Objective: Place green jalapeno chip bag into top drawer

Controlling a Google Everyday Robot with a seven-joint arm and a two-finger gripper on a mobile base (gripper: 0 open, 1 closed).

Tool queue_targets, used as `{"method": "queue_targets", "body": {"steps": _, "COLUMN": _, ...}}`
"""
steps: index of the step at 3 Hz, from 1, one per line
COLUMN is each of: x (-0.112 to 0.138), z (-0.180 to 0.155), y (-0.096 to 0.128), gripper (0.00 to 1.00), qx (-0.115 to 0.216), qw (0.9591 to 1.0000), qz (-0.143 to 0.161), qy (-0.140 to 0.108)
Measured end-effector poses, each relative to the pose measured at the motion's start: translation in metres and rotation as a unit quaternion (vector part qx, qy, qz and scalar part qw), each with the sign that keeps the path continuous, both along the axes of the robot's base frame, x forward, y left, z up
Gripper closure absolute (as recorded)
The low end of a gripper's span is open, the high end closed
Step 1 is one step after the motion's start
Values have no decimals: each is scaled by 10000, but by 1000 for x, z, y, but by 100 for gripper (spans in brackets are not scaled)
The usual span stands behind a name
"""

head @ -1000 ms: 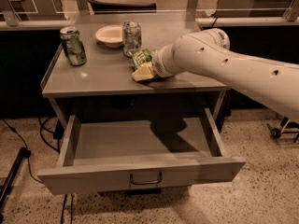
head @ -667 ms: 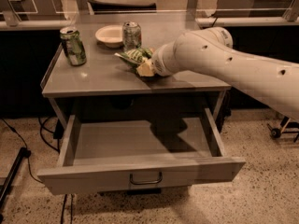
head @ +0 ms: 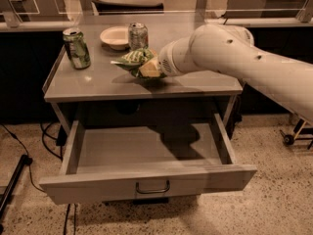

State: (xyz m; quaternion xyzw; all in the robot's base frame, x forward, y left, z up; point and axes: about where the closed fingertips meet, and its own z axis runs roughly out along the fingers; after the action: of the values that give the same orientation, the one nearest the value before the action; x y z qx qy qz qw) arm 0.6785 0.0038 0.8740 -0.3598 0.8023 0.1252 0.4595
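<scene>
The green jalapeno chip bag (head: 131, 59) is crinkled light green foil, held a little above the grey tabletop (head: 98, 82) near its middle. My gripper (head: 149, 68) reaches in from the right on a white arm and is shut on the bag's right end. The top drawer (head: 146, 153) is pulled fully open below the tabletop; its inside shows nothing but the arm's shadow. Its flat front panel carries a small dark bail handle (head: 152, 188).
A green soda can (head: 77, 48) stands at the tabletop's left. A silver can (head: 138, 35) and a small white bowl (head: 115, 37) stand at the back. Cables (head: 29, 151) lie on the floor at left. A wheeled stand (head: 293, 133) is at right.
The chip bag has come up off the tabletop in my gripper and shifted slightly left and toward the front. The drawer and cans have not moved.
</scene>
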Motion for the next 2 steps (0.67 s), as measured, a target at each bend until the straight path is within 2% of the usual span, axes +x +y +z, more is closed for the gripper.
{"method": "queue_targets", "body": {"steps": 1, "x": -14, "z": 10, "y": -7, "gripper": 100, "qx": 459, "qw": 9980, "qz": 398, "qy": 192}}
{"method": "queue_targets", "body": {"steps": 2, "x": -27, "z": 21, "y": -13, "gripper": 100, "qx": 565, "qw": 9964, "qz": 607, "qy": 197}}
